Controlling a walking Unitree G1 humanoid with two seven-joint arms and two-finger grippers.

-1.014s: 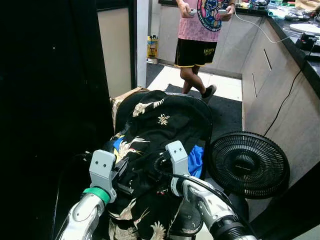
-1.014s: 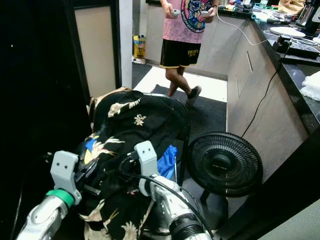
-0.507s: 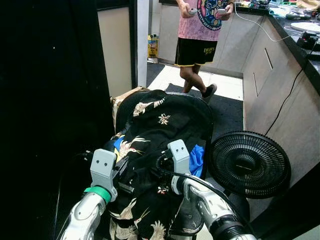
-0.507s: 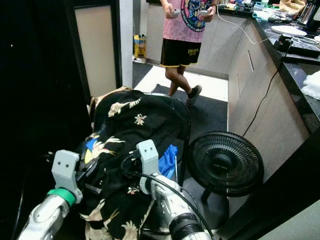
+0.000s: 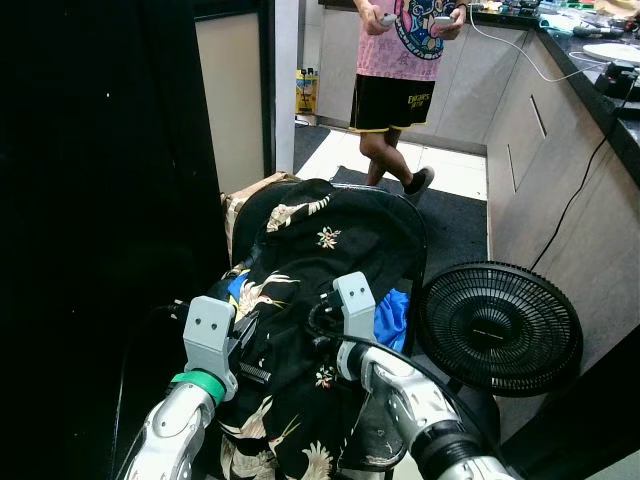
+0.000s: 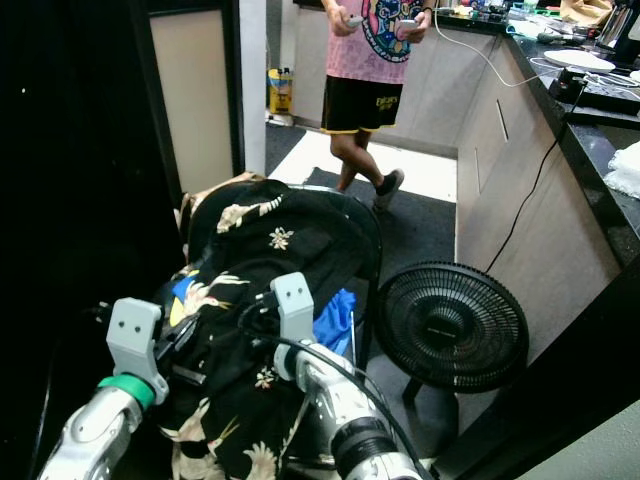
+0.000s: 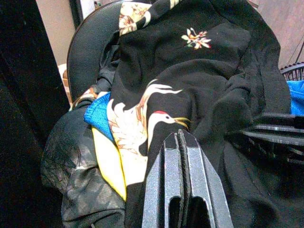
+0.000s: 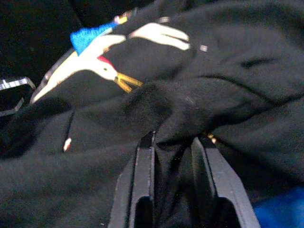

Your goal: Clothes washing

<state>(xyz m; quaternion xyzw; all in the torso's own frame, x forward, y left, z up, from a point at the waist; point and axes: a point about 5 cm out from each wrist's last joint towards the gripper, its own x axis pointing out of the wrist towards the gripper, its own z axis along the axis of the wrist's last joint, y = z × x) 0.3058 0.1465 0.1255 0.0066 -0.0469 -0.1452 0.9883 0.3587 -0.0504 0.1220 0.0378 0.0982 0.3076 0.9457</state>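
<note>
My right claw point(image 8: 173, 142) pinches a fold of the black shirt point(image 5: 330, 250); my left claw point(image 7: 179, 142), fingers together, grips cloth beside it.

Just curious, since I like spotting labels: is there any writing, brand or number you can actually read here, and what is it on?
Yellow logo on the person's black shorts: too small to read.
Round print on the pink T-shirt: no legible words.
Yellow container on the floor: label blurred.

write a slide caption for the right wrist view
Right gripper pinches a fold of the black crane-print garment, blue cloth behind.
</note>
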